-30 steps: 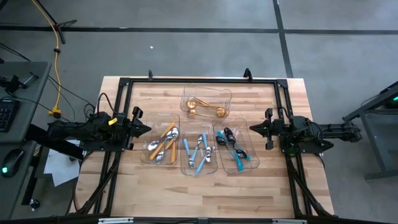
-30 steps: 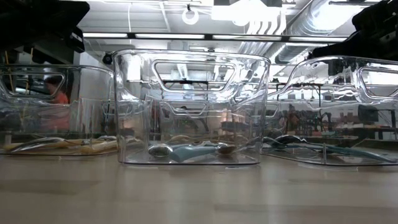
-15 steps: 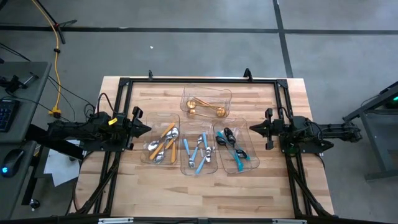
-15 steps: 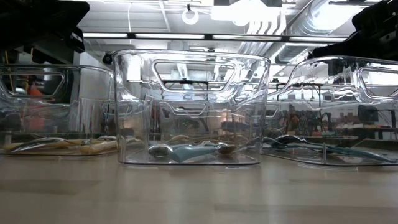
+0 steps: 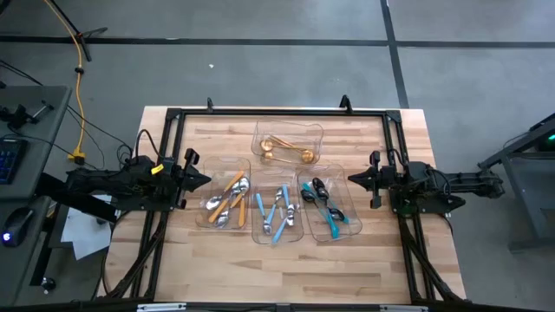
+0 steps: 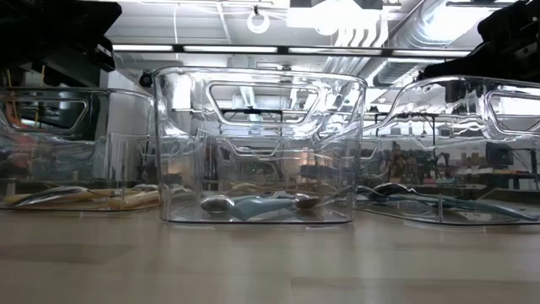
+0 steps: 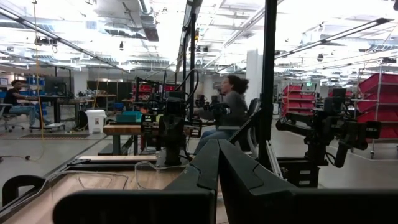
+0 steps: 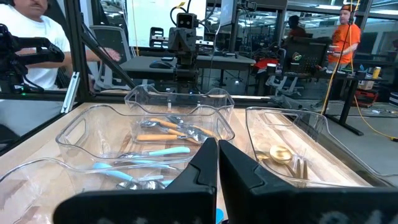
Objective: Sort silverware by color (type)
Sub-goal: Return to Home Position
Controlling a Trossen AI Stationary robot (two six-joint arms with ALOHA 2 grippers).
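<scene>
Both arms are drawn back to the sides of the table (image 5: 217, 260), level above the wood. The left gripper (image 5: 207, 180) hangs at the left of the trays, just beside the left tray (image 5: 217, 173). Its fingers are pressed together with nothing between them. The right gripper (image 5: 350, 179) faces it from the other side, near the right tray (image 5: 314, 230), likewise clenched and empty.

All the silverware lies in the clear trays. The orange-handled pieces (image 5: 230, 195) are heaped in the left tray. The light-blue spoons (image 5: 277, 217) are in the middle tray (image 5: 260, 178). The teal-handled pieces (image 5: 328, 208) are in the right tray, which sits a little askew. The gold cutlery (image 5: 286, 152) rests alone in the back tray (image 5: 303, 134), behind the other three. The front three stand side by side, close together, between the two grippers.

Around the table the workshop is busy. A seated person (image 7: 229, 109) is at a bench across the room, a person in white (image 8: 37, 50) sits close to the table's near side, and a person in orange (image 8: 346, 34) stands farther off
</scene>
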